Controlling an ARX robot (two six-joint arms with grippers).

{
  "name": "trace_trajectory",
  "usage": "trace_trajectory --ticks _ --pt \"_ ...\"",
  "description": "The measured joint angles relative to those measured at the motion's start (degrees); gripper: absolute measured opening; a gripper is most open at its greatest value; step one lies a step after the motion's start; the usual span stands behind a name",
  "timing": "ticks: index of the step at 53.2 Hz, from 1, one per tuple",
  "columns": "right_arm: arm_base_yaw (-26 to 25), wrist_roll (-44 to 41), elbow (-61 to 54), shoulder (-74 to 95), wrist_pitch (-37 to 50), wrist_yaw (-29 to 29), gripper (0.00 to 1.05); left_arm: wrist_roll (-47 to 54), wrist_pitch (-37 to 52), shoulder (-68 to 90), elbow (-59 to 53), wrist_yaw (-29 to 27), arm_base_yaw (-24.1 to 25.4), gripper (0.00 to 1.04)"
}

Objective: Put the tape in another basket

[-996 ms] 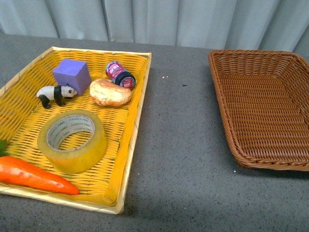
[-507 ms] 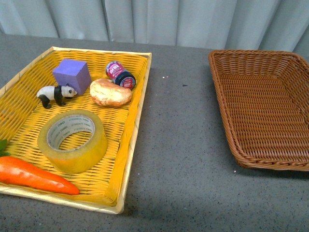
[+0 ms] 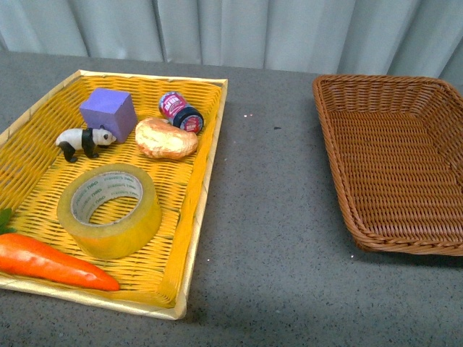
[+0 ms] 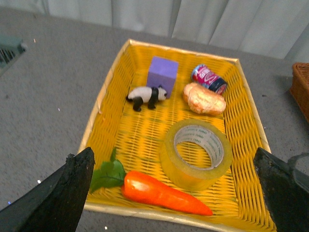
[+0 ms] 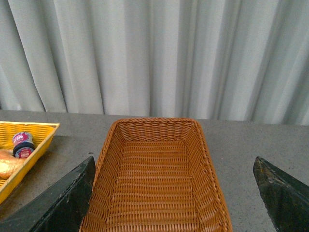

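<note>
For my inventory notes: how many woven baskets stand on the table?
2. The yellow basket is on the left and holds the tape; the brown basket is on the right, apart from it.

On the left of the grey table [image 3: 268, 217], a yellow tray [image 3: 189, 238]. Inside, at the near middle, tape [image 3: 116, 238] flat, hole up. Just nearer and left, a carrot [image 3: 51, 264]. Farther in: panda [image 3: 85, 140] just beside a purple cube [image 3: 108, 110], then bread [image 3: 166, 138], a can [image 3: 180, 112] on its side. Well apart on the right, the brown basket [image 3: 405, 155]. Beyond, a pale curtain [image 3: 253, 32].
</note>
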Motion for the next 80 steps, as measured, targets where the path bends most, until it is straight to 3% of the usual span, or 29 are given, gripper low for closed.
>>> trace_trajectory --ticks 13,19,33,69,70,74,80 --pt "0.0 0.0 0.0 0.0 0.0 0.0 0.96 -5.8 23.6 35.8 5.9 -3.1 -4.5 0.98" --pt "0.0 0.0 0.0 0.0 0.0 0.0 0.96 -7.4 32.9 57.7 11.3 -1.7 -5.0 0.98" --pt "0.0 0.0 0.0 0.0 0.0 0.0 0.96 -7.2 33.6 78.9 18.8 1.0 -3.6 0.98" --pt "0.0 0.0 0.0 0.0 0.0 0.0 0.96 -3.7 31.1 89.9 27.7 -0.5 -1.5 0.98" --pt "0.0 0.0 0.0 0.0 0.0 0.0 0.96 -2.2 30.8 90.5 27.8 -0.5 -1.6 0.89" --pt "0.0 0.0 0.0 0.0 0.0 0.0 0.96 -1.1 30.8 90.8 27.8 -0.5 -1.8 1.0" --pt "0.0 0.0 0.0 0.0 0.0 0.0 0.96 0.2 30.7 92.1 27.8 -0.7 -2.1 0.8"
